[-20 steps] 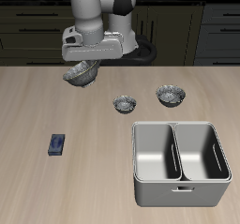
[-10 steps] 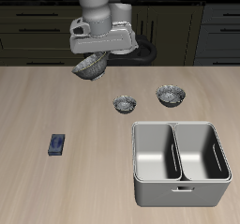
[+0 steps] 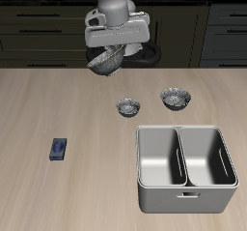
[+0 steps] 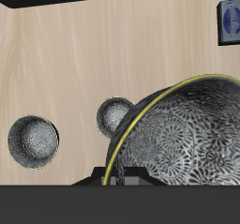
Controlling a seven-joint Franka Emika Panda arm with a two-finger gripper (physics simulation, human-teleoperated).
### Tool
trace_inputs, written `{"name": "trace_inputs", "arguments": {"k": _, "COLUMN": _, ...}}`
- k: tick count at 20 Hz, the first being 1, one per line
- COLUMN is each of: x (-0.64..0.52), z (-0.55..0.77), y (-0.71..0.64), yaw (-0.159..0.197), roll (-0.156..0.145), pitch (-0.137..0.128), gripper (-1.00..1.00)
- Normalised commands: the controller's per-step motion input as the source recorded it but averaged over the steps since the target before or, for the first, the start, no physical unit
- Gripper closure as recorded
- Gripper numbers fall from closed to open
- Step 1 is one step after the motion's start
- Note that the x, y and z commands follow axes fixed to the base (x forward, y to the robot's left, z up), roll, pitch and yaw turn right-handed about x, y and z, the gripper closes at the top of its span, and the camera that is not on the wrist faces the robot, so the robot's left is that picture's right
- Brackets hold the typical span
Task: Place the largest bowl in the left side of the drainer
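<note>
The gripper [image 3: 109,49] holds the big bowl [image 3: 104,61] tilted up in the air, far back from the drainer [image 3: 185,167]

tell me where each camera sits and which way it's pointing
Exterior view: sits in front of and above the table, facing the robot at the back; shows the arm and gripper holding the largest bowl in the air, with the drainer nearer the front edge.
Wrist view: rides on the gripper, looking down at the tabletop; a dark strip of gripper body shows, with the fingers closed on the largest bowl's rim.
Shared: the largest bowl, two smaller bowls and a small blue object.
</note>
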Motion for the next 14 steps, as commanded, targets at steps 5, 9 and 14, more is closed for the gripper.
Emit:
{"name": "trace_inputs", "arguments": {"k": 5, "x": 0.15, "z": 0.08, "y": 0.31, "yaw": -0.002, "roll": 0.013, "pitch": 0.006, "gripper": 1.0}}
{"name": "trace_inputs", "arguments": {"k": 9, "x": 0.13, "z": 0.08, "y": 0.43, "yaw": 0.014, "roll": 0.019, "pitch": -0.01, "gripper": 1.0}}
{"name": "trace_inputs", "arguments": {"k": 14, "x": 0.09, "z": 0.16, "y": 0.43, "yaw": 0.013, "roll": 0.016, "pitch": -0.014, "gripper": 1.0}}
